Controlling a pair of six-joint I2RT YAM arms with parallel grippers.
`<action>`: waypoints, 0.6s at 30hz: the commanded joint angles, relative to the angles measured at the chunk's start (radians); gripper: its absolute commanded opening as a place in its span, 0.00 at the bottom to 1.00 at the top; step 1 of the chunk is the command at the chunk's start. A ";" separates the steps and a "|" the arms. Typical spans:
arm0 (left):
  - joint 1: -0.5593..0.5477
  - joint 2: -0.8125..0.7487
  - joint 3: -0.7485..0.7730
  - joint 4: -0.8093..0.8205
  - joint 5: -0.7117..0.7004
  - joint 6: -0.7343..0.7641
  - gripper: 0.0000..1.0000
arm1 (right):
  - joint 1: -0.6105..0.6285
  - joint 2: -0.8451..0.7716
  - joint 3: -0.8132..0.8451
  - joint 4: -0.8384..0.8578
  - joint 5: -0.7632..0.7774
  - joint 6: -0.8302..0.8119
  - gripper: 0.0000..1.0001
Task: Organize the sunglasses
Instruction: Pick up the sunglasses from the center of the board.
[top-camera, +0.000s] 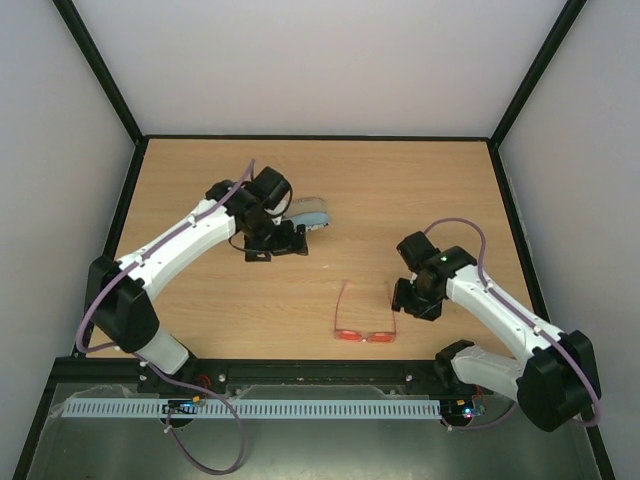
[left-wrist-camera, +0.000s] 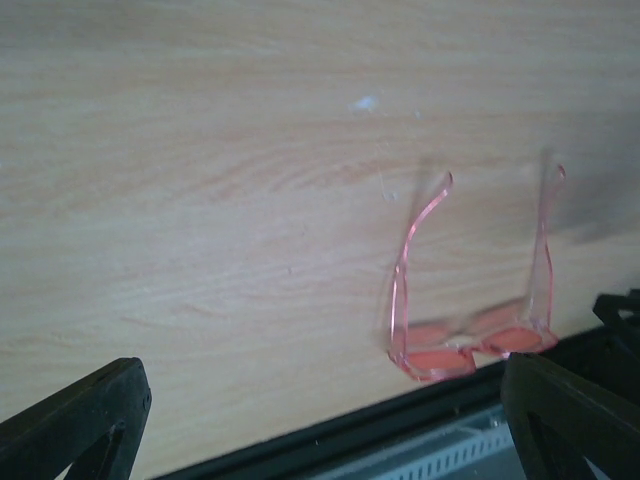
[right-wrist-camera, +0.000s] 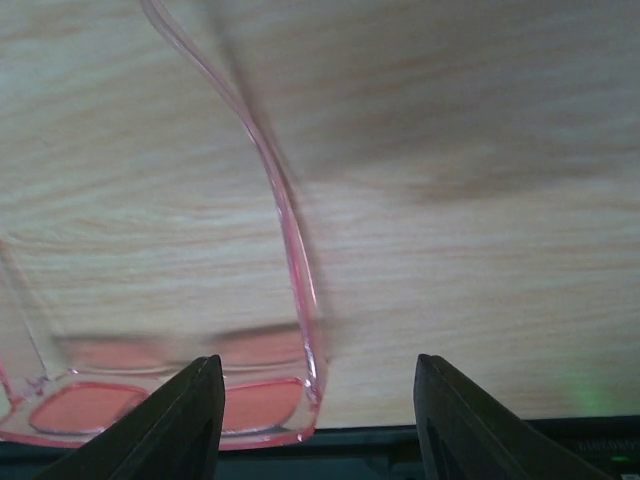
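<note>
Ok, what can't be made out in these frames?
Top view: pale oblong object mostly hidden behind the left end effector; unidentifiable.
Right wrist view: sunglasses cut off by left edge, bridge behind the right end effector.
Left wrist view: their lenses blurred.

The sunglasses (right-wrist-camera: 262, 402) are pictured unfolded at the table's (right-wrist-camera: 480, 250) near edge, one temple arm (right-wrist-camera: 288, 225) lying between the parted fingers (right-wrist-camera: 180, 430) of the right gripper (right-wrist-camera: 318, 405).

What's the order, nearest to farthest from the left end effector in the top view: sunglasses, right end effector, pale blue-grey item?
From the left end effector:
1. pale blue-grey item: right beside it, on its far-right side.
2. sunglasses: mid-table, toward the near edge.
3. right end effector: just past the sunglasses, on the right.
</note>
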 joint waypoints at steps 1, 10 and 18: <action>-0.034 -0.086 -0.033 -0.054 0.023 -0.035 0.99 | 0.002 -0.052 -0.063 -0.078 -0.055 0.015 0.54; -0.048 -0.146 -0.155 -0.037 0.052 -0.052 0.99 | 0.017 0.053 -0.103 0.058 -0.086 0.011 0.54; -0.053 -0.157 -0.202 0.004 0.057 -0.076 0.99 | 0.068 0.145 -0.123 0.120 -0.062 0.026 0.46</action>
